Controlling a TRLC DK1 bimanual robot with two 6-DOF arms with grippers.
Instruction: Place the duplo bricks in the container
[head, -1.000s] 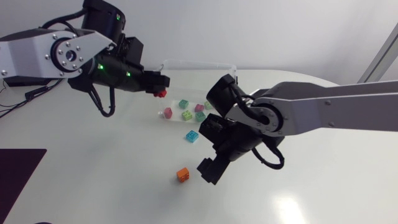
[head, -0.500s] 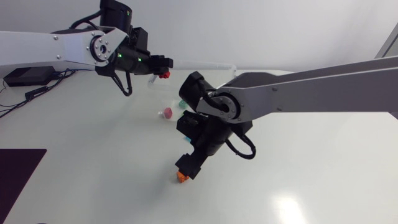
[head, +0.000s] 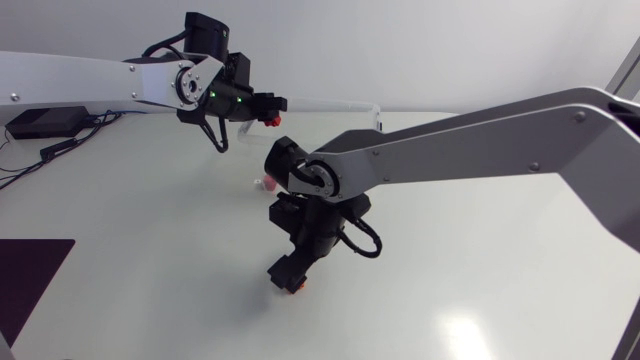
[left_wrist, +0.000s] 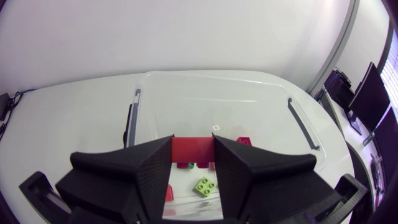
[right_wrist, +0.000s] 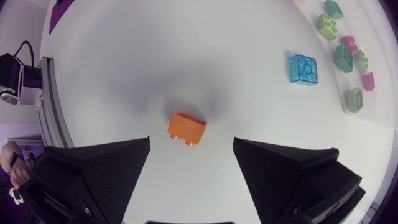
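My left gripper (head: 270, 110) hangs shut on a red brick (head: 271, 120) at the back of the table. In the left wrist view the red brick (left_wrist: 193, 152) sits between the fingers of the gripper (left_wrist: 193, 140), above the near side of the clear container (left_wrist: 134, 109). Below lie a green brick (left_wrist: 205, 185) and another red one (left_wrist: 244, 141). My right gripper (head: 288, 274) is low over an orange brick (head: 296, 286). In the right wrist view that orange brick (right_wrist: 186, 129) lies on the table between the open fingers of the gripper (right_wrist: 191, 144), touching neither.
A translucent blue brick (right_wrist: 303, 68) lies alone on the table beyond the orange one. Farther on lie several green and pink bricks (right_wrist: 348, 56); I cannot tell whether they are inside the clear container. A pink brick (head: 266, 183) shows beside my right arm.
My left arm has carried the red brick right and back, over the container. My right arm has swung left and down until its open fingers straddle the orange brick.
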